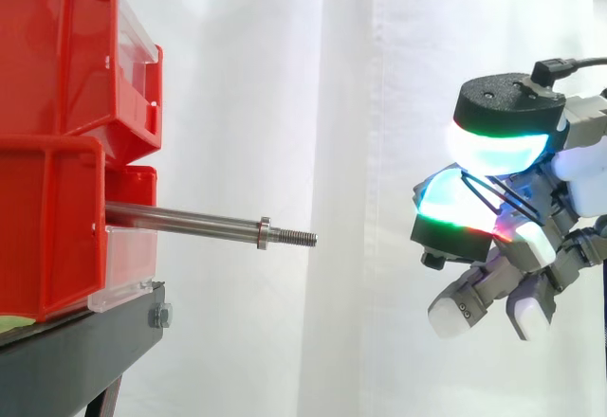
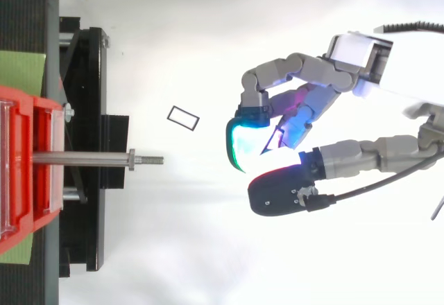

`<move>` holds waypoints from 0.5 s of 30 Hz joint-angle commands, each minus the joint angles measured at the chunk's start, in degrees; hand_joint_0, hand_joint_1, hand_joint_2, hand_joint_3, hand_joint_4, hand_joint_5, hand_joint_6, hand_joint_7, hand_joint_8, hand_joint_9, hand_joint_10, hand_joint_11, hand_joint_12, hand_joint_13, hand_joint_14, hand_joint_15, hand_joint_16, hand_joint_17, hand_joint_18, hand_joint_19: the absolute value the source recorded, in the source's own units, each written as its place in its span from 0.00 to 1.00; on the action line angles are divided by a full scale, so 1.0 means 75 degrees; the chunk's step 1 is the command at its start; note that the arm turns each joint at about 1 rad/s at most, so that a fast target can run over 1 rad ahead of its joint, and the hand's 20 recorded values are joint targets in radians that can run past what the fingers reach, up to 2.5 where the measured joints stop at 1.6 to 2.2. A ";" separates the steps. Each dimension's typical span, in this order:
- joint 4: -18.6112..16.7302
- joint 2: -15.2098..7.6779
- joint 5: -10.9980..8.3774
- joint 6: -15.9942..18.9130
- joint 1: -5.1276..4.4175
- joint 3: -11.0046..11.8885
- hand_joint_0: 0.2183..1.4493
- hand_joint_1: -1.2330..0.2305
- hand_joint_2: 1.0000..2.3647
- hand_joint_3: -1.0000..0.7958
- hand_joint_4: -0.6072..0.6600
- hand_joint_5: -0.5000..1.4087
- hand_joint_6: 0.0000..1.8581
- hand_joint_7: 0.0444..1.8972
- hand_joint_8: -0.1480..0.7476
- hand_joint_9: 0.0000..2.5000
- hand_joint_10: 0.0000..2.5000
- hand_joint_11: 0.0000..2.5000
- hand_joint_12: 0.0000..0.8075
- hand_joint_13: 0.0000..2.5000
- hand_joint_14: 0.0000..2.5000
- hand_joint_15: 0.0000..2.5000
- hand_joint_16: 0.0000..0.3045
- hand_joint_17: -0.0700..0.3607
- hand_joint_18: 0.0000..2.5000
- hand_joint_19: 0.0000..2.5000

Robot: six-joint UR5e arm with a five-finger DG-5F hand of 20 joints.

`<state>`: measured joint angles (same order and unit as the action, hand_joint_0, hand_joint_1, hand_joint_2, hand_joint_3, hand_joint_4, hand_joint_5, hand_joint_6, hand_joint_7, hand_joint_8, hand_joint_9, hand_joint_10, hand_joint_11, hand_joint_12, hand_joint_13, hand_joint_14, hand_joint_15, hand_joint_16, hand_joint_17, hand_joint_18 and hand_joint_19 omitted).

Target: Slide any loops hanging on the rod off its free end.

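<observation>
My pads (image 1: 493, 152) are pressed together, pinching what looks like a thin dark loop (image 1: 503, 196), and the other fingers of my hand (image 2: 347, 154) are curled below them. I hang well apart from the rod (image 1: 190, 220), out past its threaded free end (image 1: 299, 238). The rod juts bare from the red bins (image 1: 47, 237), so I judge the sliding done. A small dark rectangle (image 2: 183, 117) lies between us; I cannot tell what it is. Next I need only let go, clear of the rod.
</observation>
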<state>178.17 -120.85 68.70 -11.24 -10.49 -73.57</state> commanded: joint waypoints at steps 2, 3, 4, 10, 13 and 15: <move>0.0022 0.0012 -0.0007 0.0011 -0.0031 0.0001 0.28 0.40 0.02 0.43 0.58 0.24 0.41 0.72 0.40 0.48 0.01 0.18 0.37 0.29 0.00 0.05 0.15 0.40 0.32 0.21; 0.0045 0.0000 -0.0007 0.0011 -0.0031 -0.0011 0.28 0.40 0.02 0.44 0.58 0.24 0.41 0.72 0.39 0.48 0.01 0.18 0.37 0.29 0.00 0.05 0.15 0.40 0.32 0.21; 0.0092 0.0000 -0.0007 0.0022 -0.0043 -0.0011 0.28 0.40 0.02 0.45 0.58 0.25 0.40 0.72 0.39 0.49 0.01 0.17 0.37 0.29 0.00 0.05 0.15 0.40 0.32 0.21; 0.0350 0.0000 -0.0066 0.0257 -0.0101 -0.0081 0.29 0.44 0.01 0.44 0.62 0.26 0.38 0.69 0.37 0.51 0.00 0.11 0.38 0.30 0.00 0.03 0.16 0.42 0.34 0.21; 0.0350 0.0000 -0.0078 0.0257 -0.0113 -0.0093 0.29 0.45 0.01 0.45 0.62 0.27 0.36 0.73 0.37 0.51 0.00 0.10 0.38 0.30 0.00 0.03 0.16 0.42 0.34 0.21; 0.0350 0.0012 -0.0078 0.0257 -0.0113 -0.0093 0.29 0.45 0.01 0.45 0.62 0.27 0.36 0.73 0.37 0.52 0.00 0.10 0.38 0.31 0.00 0.03 0.16 0.42 0.35 0.21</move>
<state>180.73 -120.83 68.16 -9.42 -11.29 -74.22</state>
